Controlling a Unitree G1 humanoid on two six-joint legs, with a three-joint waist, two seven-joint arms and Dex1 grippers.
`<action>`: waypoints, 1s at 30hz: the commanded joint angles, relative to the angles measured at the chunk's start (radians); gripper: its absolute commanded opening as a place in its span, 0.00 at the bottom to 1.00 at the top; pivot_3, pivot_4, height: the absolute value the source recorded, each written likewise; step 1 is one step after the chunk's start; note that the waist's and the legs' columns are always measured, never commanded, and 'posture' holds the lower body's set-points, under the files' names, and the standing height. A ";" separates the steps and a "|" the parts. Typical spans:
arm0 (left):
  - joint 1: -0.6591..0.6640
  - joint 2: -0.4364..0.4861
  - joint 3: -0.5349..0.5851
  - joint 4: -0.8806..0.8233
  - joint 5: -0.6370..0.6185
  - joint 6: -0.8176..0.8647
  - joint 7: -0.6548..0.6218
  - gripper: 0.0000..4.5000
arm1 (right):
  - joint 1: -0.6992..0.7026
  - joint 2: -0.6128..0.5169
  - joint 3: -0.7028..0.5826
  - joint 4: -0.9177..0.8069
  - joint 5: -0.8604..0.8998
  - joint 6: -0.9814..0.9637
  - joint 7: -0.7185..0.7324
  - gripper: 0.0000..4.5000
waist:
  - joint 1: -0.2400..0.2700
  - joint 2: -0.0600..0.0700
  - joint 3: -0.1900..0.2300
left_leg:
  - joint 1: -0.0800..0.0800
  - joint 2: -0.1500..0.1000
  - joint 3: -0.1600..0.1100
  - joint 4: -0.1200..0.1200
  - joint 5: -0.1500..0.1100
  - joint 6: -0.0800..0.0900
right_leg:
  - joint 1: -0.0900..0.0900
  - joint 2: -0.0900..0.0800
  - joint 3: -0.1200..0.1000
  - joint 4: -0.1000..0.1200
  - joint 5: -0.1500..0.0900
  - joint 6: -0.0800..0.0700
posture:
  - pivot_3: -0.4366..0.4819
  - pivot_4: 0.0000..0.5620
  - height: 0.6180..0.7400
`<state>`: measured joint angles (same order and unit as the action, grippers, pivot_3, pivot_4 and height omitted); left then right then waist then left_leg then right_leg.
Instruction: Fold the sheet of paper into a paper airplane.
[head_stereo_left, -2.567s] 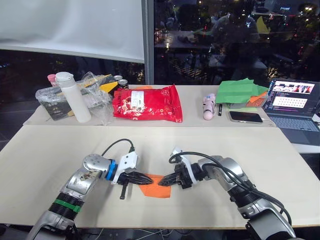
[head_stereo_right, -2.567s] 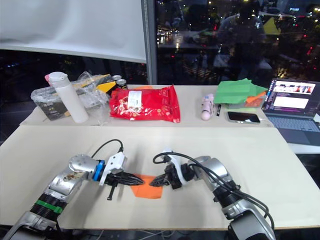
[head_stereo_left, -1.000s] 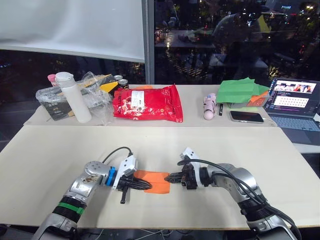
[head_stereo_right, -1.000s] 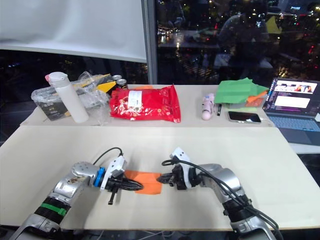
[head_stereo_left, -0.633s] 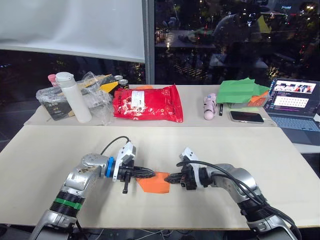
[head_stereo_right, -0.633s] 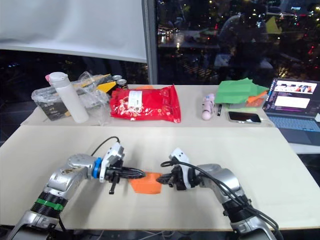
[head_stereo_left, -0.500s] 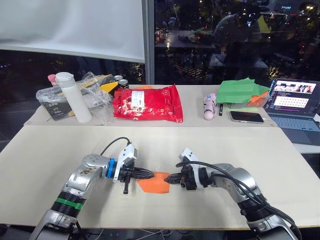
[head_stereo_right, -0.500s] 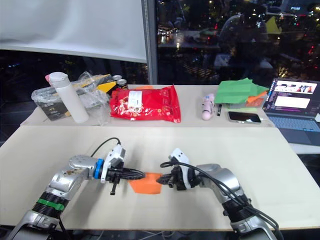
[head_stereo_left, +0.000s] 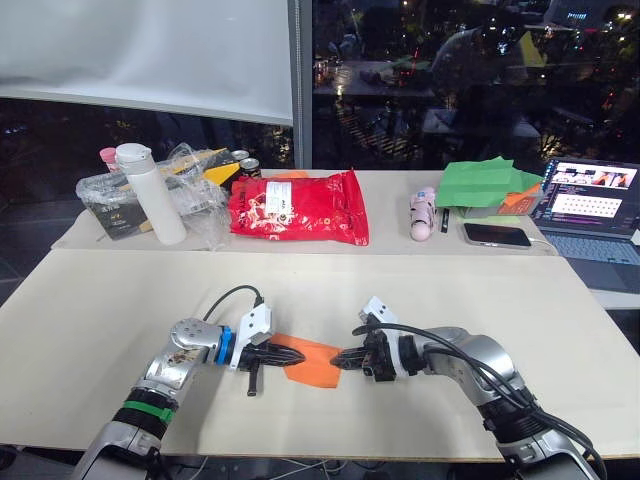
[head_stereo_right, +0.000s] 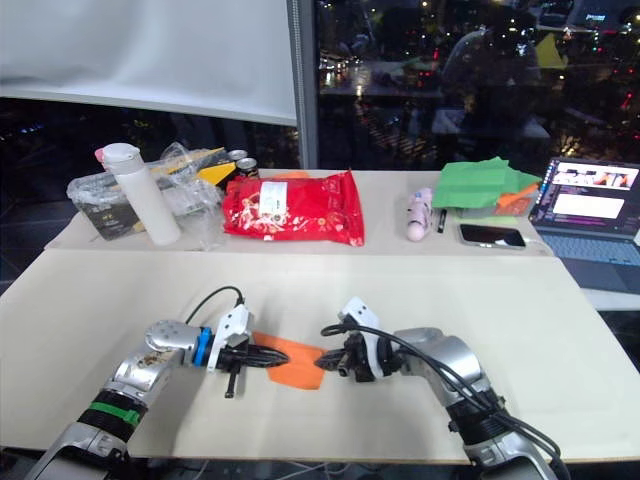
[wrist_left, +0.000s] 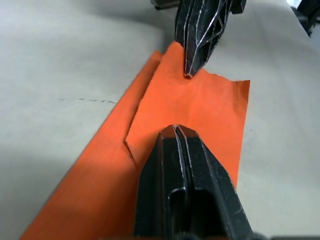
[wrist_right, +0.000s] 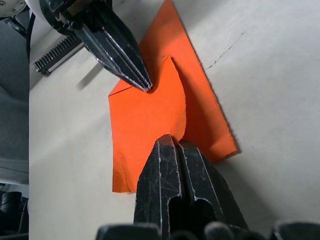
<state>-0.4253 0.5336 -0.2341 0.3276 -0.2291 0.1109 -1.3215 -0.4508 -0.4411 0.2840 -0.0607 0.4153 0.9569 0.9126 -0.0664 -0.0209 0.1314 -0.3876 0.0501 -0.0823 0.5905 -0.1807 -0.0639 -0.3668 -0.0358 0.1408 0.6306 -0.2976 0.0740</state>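
Note:
The sheet of paper (head_stereo_left: 318, 366) is bright orange, partly folded, and lies flat on the cream table near its front edge. One flap lies over a longer strip (wrist_left: 100, 165). My left gripper (head_stereo_left: 287, 357) comes in from the left, shut, its tips (wrist_left: 175, 131) resting on top of the flap. Opposite it, my right gripper (head_stereo_left: 340, 360) is shut too, tips (wrist_right: 170, 141) lying over the paper's right edge. The two grippers point at each other across the sheet, a short gap apart. No paper airplane has taken shape.
Along the back of the table stand a white bottle (head_stereo_left: 140, 195), a clear plastic bag of items (head_stereo_left: 190, 190), a red snack bag (head_stereo_left: 298, 205), a pink object (head_stereo_left: 422, 212), green paper sheets (head_stereo_left: 485, 185), a phone (head_stereo_left: 495, 235) and a laptop (head_stereo_left: 590, 200).
Half a second ago my left gripper was higher and the paper looked shorter. Now it has dropped and the paper spreads further left beneath it. My right gripper stayed put.

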 joint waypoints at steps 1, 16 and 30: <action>-0.014 -0.014 0.034 -0.015 -0.044 0.044 -0.003 0.00 | 0.026 -0.004 0.016 0.004 0.017 0.036 0.003 0.01 | 0.001 0.000 0.000 | 0.000 0.000 0.000 0.000 0.000 0.000 | 0.000 0.000 0.000 0.000 0.000 0.000 | 0.48 0.27 0.83; -0.013 -0.025 -0.007 0.098 0.037 0.059 0.031 0.00 | 0.043 -0.001 -0.013 -0.034 0.029 0.027 -0.009 0.13 | 0.005 0.002 -0.002 | 0.001 0.000 0.000 0.000 0.000 0.000 | 0.001 0.000 0.000 0.000 0.000 0.000 | 0.48 0.27 0.83; -0.017 -0.045 -0.024 0.074 0.031 0.088 0.008 0.00 | 0.148 -0.028 -0.023 -0.310 -0.076 -0.222 -0.133 0.59 | 0.007 0.005 -0.004 | 0.000 0.000 0.000 0.000 0.000 0.000 | 0.000 0.000 0.000 -0.001 -0.001 0.001 | 0.48 0.27 0.83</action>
<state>-0.4552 0.4973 -0.2241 0.3865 -0.2310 0.1813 -1.3163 -0.3072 -0.4809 0.2216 -0.3609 0.3731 0.7932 0.7929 -0.0598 -0.0155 0.1273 -0.3877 0.0497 -0.0822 0.5904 -0.1809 -0.0638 -0.3671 -0.0360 0.1408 0.6299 -0.2982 0.0747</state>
